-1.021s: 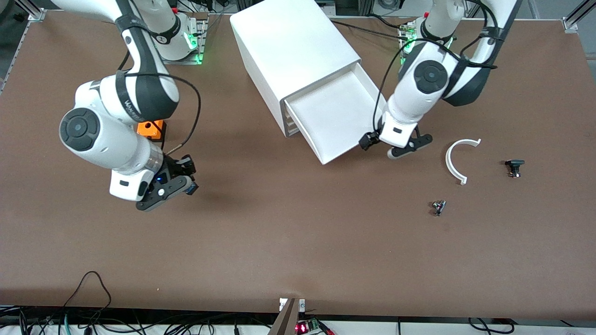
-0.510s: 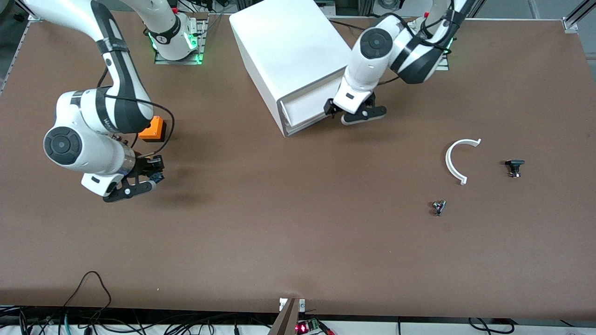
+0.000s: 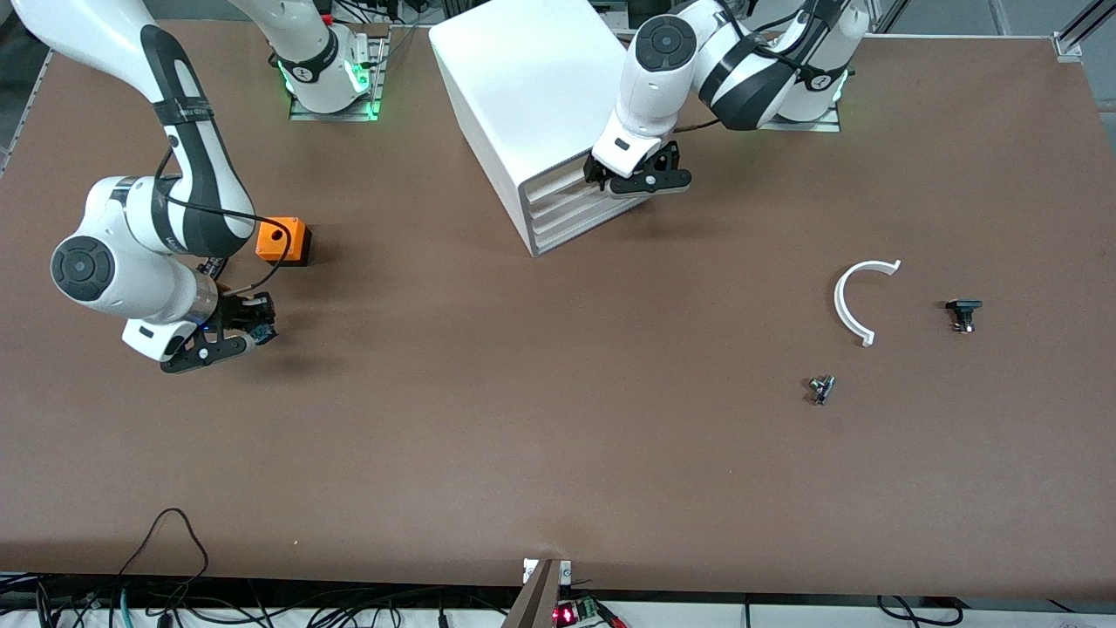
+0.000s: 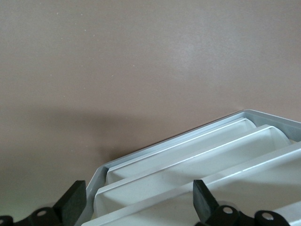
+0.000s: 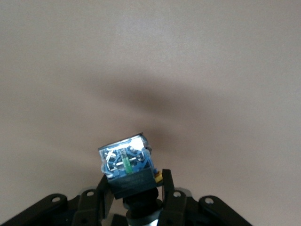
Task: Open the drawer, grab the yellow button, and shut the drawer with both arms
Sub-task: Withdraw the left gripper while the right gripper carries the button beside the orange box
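Over the table [image 3: 523, 419], right gripper [image 3: 228, 334] fingers clamp the button [image 5: 127, 165]; left gripper [image 3: 635, 174] fingers spread.

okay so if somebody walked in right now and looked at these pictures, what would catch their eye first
Probably the big white cabinet at the robots' edge of the table, its top drawer pushed in, with the left pincer open at its front. Next, the right pincer above bare table at the right arm's end, shut on the small button. The bright orange cube beside it also stands out.
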